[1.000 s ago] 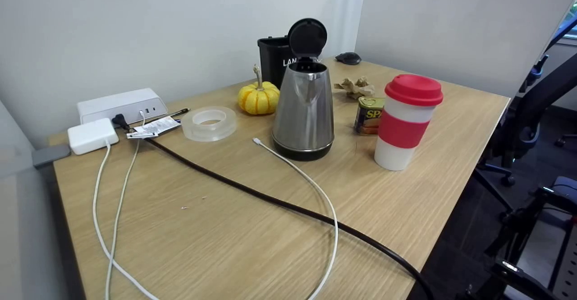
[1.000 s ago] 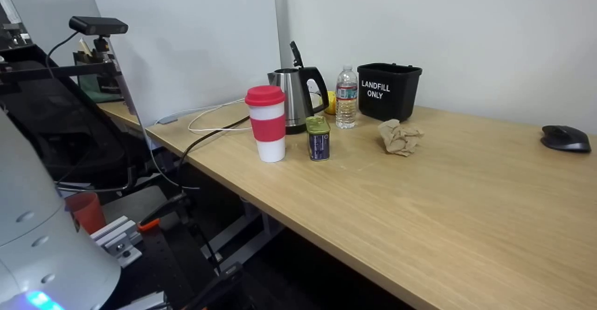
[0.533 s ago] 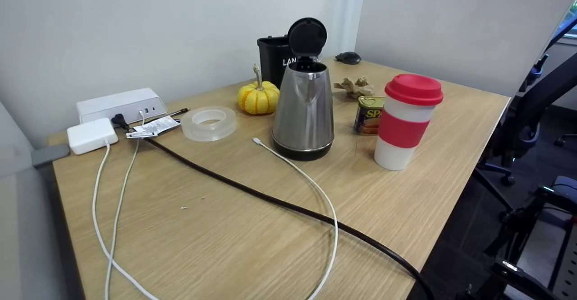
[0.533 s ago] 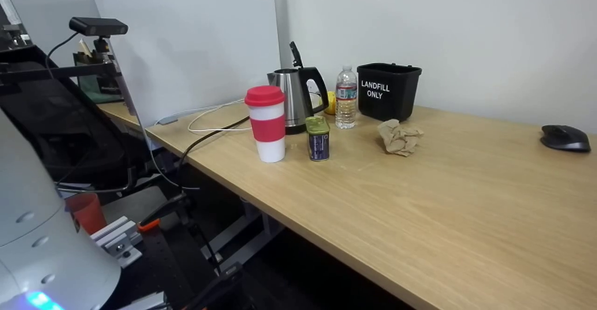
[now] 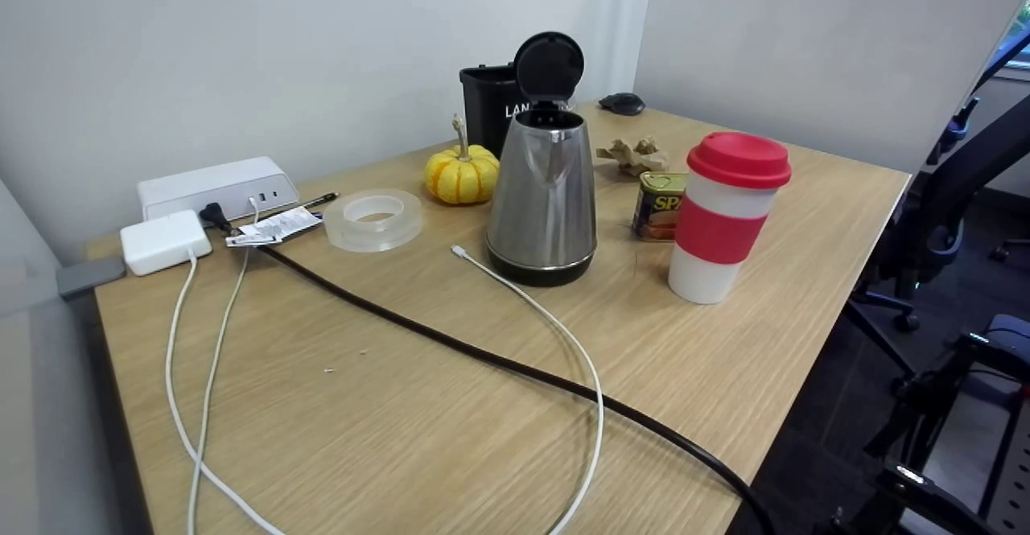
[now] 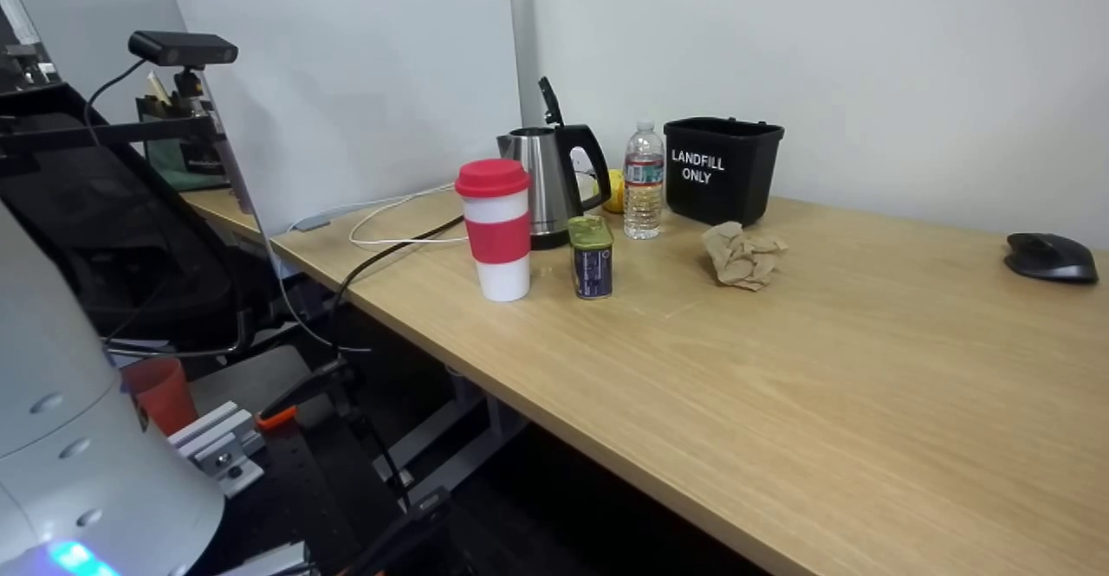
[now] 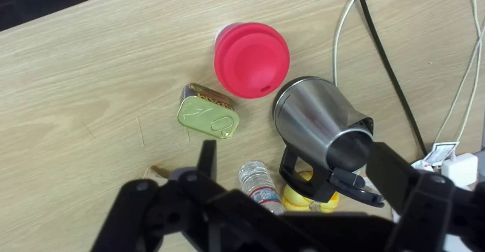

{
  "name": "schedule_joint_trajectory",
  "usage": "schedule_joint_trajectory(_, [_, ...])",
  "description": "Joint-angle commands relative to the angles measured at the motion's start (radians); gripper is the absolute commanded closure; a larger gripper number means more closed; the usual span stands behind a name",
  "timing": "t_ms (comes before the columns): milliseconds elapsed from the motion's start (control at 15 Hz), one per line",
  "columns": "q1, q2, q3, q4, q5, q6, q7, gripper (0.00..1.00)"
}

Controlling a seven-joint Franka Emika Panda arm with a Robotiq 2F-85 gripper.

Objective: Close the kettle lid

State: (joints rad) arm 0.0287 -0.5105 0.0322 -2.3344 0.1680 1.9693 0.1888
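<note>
Kettle (image 5: 541,197): brushed steel on a black base, upright on the desk (image 6: 832,368) – seen in an exterior view between the pumpkin (image 5: 463,177) and the white cup (image 5: 718,225).
Lid (image 5: 550,67): black, round, raised on its hinge in both exterior views; kettle mouth uncovered.
Handle (image 7: 322,189): black, on the same side of the kettle as the hinge.
Gripper (image 7: 291,151): 2 fingers (image 7: 207,161), spread wide from each other. In an exterior view the tips show at the top edge, higher in the picture than the lid and apart from it.
Cup condition: upright, red top fitted, red band around the middle.
Tin (image 6: 592,260): standing, marked SPAM, near the cup and the kettle.
Bottle (image 6: 644,190): clear, upright, between kettle and bin (image 6: 723,173) in an exterior view.
Bin marking: "LANDFILL ONLY", white on black.
Paper (image 6: 742,255): brown, crumpled, near the bin.
Mouse (image 6: 1051,257): black, well apart from the kettle.
Tape (image 5: 374,233): clear roll, lying flat near the pumpkin.
White cable (image 5: 599,418): crosses 1 black cable (image 5: 467,347) – its free end lies near the kettle base.
</note>
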Motion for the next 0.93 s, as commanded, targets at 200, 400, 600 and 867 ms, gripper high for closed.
schedule_joint_trajectory(200, [-0.046,0.055,0.101,-0.024,-0.158,0.313,0.171,0.00])
schedule_joint_trajectory(400, [-0.055,0.114,0.139,-0.021,-0.228,0.441,0.271,0.00])
schedule_joint_trajectory(600, [-0.063,0.165,0.174,-0.009,-0.293,0.526,0.354,0.00])
schedule_joint_trajectory(867, [-0.060,0.222,0.210,0.004,-0.349,0.628,0.442,0.07])
